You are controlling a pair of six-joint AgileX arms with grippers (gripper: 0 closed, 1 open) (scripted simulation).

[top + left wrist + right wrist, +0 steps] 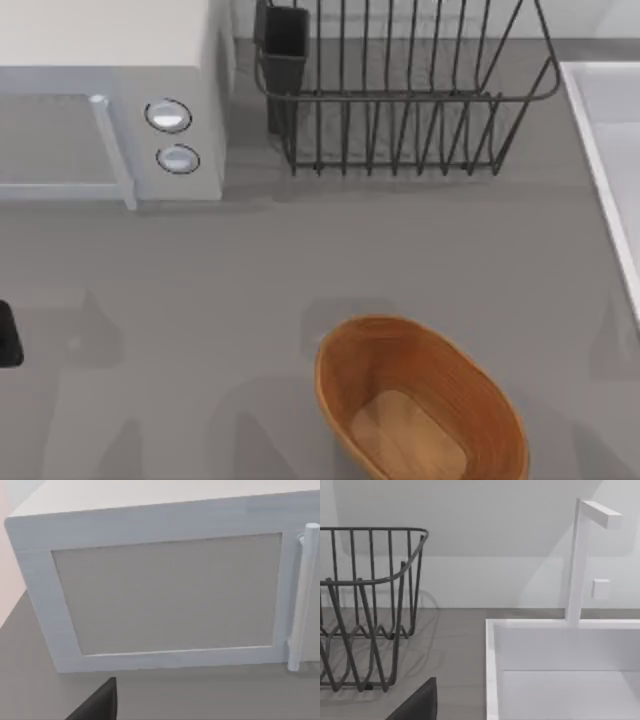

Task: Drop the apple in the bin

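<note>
We count one bin [420,410] on the grey worktop [300,260], standing at the near edge a little right of centre in the top view. It is an oval basket of ribbed orange-brown wood with a lighter flat bottom, and that bottom lies bare.

There is one black wire dish rack [400,90] at the far side, right of centre, with nothing between its wires. One small dark rectangular cup [285,45] hangs at its left end; we cannot see into it. The same rack [365,605] stands in the right wrist view beside one white sink [560,670], whose basin is bare, with one white faucet [580,560] rising at its far rim. In the top view the sink [610,150] runs along the right edge.

One white microwave [110,100] sits at the far left, with two round knobs [168,115] and one bar handle [112,150]. The left wrist view faces its closed door [170,595].

A dark part of the left arm [8,335] shows at the top view's left edge. One dark fingertip shows in each wrist view, for the left tool [97,702] and the right tool [417,702]; whether either tool is apart or together, we cannot tell.
</note>
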